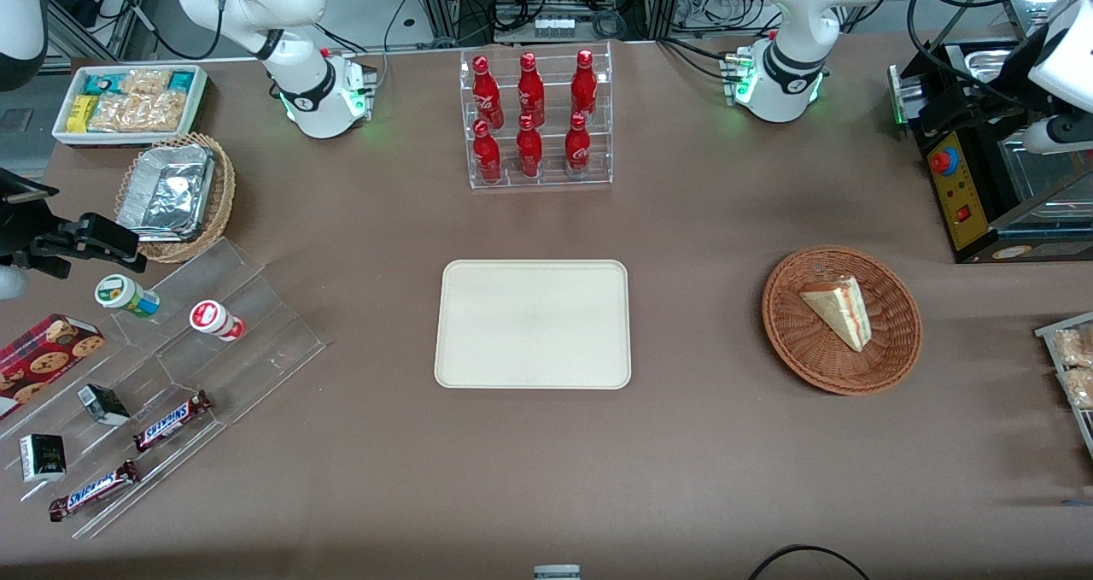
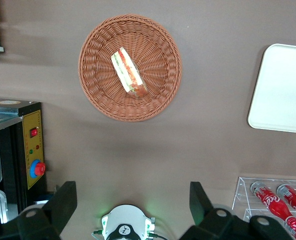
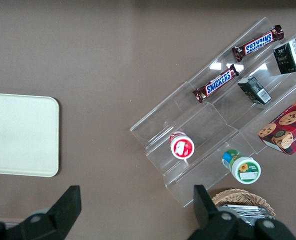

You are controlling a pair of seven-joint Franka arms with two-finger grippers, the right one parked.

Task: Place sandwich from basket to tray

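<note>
Sandwich [image 2: 129, 73] in basket [image 2: 95, 45], well below the raised claw [image 2: 133, 202], fingers spread apart, holding nothing

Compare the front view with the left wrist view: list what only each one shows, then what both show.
Only the front view: the tan wicker basket of foil containers, the Snickers bars and the whole tray.

Only the left wrist view: nothing of its own.

Both: the left gripper, open, its fingers spread wide, hanging high above the bare table, well clear of the basket; the sandwich lying in the basket, the tray with nothing on it, the red bottles and the black machine with a red button.
</note>
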